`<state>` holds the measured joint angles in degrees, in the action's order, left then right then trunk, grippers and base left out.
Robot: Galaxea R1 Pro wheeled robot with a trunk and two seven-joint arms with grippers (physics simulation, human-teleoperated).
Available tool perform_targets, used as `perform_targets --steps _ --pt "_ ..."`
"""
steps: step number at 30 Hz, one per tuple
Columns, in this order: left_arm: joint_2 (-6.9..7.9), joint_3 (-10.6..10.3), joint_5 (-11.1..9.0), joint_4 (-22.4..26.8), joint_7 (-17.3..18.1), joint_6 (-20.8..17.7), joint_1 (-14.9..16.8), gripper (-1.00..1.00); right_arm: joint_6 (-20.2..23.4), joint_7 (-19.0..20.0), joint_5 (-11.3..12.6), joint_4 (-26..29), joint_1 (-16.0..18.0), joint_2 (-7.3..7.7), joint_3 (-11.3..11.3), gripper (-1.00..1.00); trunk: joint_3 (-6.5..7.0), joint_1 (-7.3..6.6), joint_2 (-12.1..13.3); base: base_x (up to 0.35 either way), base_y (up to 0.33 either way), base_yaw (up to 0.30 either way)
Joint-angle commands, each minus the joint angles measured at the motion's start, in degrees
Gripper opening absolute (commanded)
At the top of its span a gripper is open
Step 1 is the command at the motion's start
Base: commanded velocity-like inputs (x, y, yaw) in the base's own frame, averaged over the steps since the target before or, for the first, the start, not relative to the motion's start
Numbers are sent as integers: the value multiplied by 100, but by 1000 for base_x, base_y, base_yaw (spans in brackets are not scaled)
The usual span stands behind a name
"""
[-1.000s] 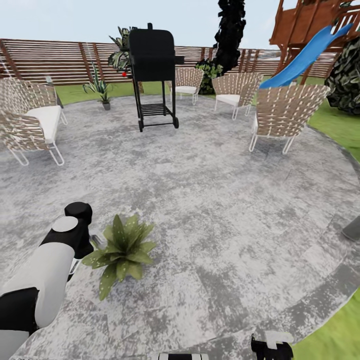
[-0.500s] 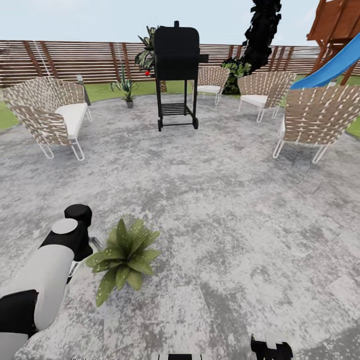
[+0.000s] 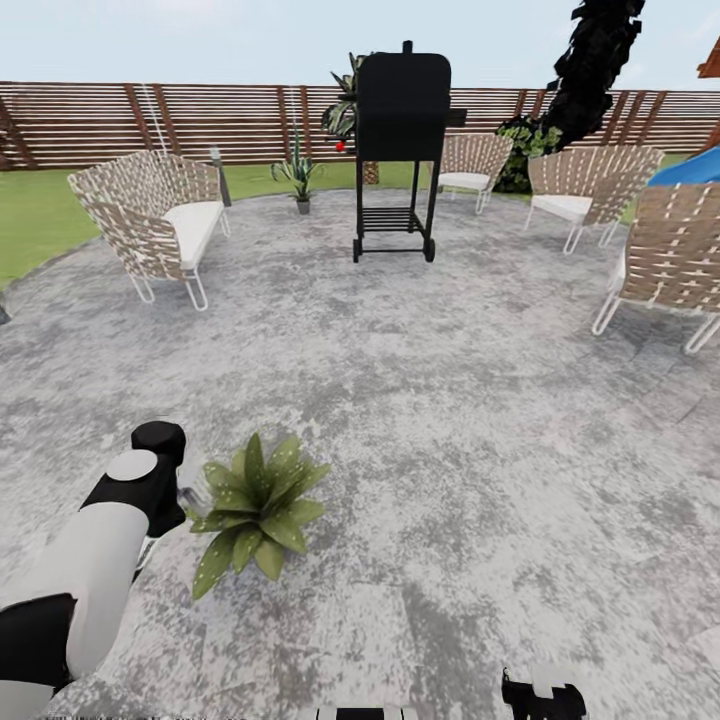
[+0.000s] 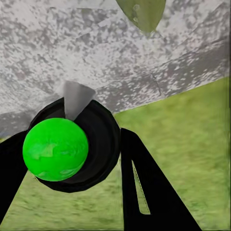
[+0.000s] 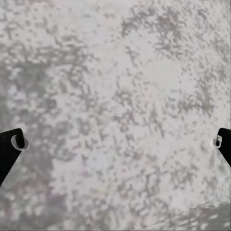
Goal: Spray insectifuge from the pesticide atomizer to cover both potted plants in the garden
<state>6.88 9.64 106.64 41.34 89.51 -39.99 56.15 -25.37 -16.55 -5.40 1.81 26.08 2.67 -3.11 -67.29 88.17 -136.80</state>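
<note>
1. Left gripper (image 4: pixel 72 159) is clenched on the atomizer (image 4: pixel 72 144), its black fingers (image 4: pixel 149 187) pressed against either side of the dark bottle; a bright green ball sits on the bottle's near end and a pale nozzle tip pokes out past it
2. Right gripper (image 5: pixel 115 144) is spread wide with nothing between its tips (only their black ends poke in at the two edges), over mottled grey paving
3. From the head camera the left arm (image 3: pixel 90 570) reaches forward, its wrist just beside a potted plant (image 3: pixel 255 505), a low green rosette on the patio (image 3: pixel 450 420)
4. A speckled leaf tip (image 4: pixel 142 14) shows beyond the nozzle in the left wrist view, with lawn near the paving's edge
5. Farther off stand a black grill (image 3: pixel 400 140), wicker chairs (image 3: pixel 160 220) around the patio's rim, and a small spiky plant (image 3: pixel 300 180)
6. Behind all runs a slat fence (image 3: pixel 200 120), with a strip of lawn (image 3: pixel 40 215) before it
</note>
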Motion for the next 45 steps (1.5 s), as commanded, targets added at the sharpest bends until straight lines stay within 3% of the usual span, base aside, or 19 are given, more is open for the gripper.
perform_targets --steps 1,6,18,45 --pt "-3 12 48 0 49 -62 -47 -100 -11 -23 -58 -5 3 -2 -32 100 -4 -1 -2 30 -19 274" --pt "17 12 42 10 49 -62 -357 -100 -11 -24 -58 -5 3 3 -32 100 -4 -1 -2 7 -5 274" --pt "-16 3 32 85 49 -113 -399 -100 -10 -21 -59 -8 3 15 -32 100 -4 -1 -2 176 -20 74" --pt "-20 12 32 85 49 -115 -394 -100 -11 -24 -58 -5 3 8 -32 100 -4 -1 -2 40 -287 1"
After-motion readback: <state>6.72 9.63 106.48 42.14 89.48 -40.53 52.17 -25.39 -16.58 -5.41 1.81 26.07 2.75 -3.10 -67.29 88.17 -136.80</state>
